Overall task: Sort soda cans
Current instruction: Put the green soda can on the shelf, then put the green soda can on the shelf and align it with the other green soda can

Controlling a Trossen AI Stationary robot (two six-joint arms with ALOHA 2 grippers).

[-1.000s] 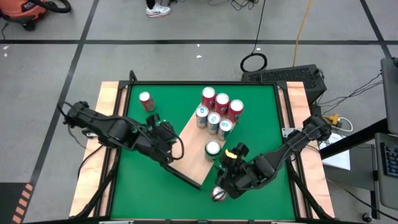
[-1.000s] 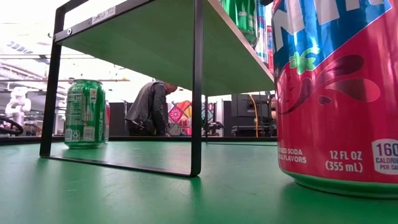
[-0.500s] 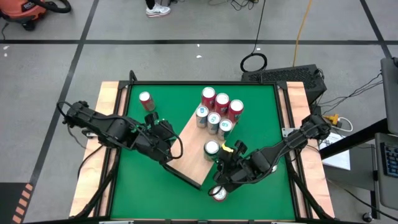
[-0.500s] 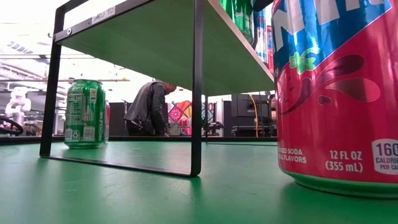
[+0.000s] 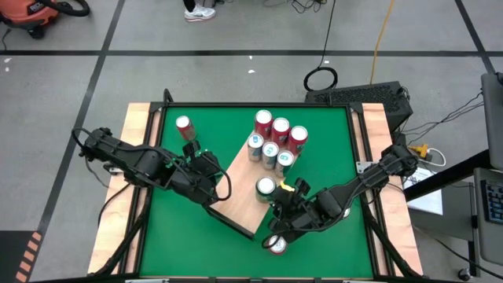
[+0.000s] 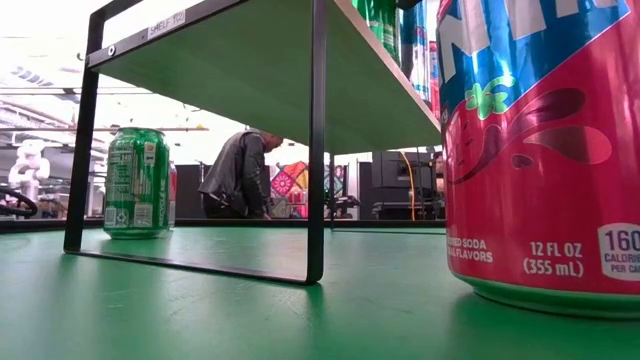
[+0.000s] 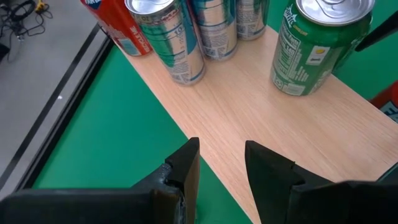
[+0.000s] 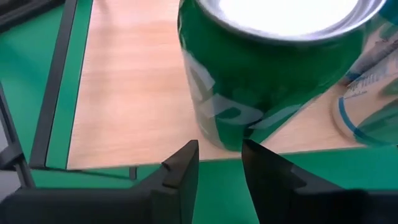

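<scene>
Item, nearest the table-edge camera: one red soda can (image 6: pixel 545 150) with a blue upper band, upright on the green tabletop (image 5: pixel 322 134), just beside the near corner of the shelf frame and not held by anything I can see. Item: my right hand (image 8: pixel 219 163), empty, fingers drawn close with a narrow gap between them, sitting low at the edge of the light wooden board (image 5: pixel 250 189). Straight ahead of it and just past the fingertips stands a green soda can (image 8: pixel 267 74), long axis vertical, silver top up, set near the board's edge; I judge the coming move turns on this, since the gap looks too narrow to take the can's body, and the fingers would have to spread before going forward. The right hand is plainly the nearer of the two. Item: my left hand (image 7: pixel 219 168), empty, fingers likewise close together, waiting over the board's opposite edge, with the same green can well apart across the wood. Item, farther: a touching cluster of upright cans (image 5: pixel 275 137), red and silver-teal, at the board's far end. Item, farthest: a lone red-bodied can (image 5: pixel 184 126) on the tabletop near the far left corner.
</scene>
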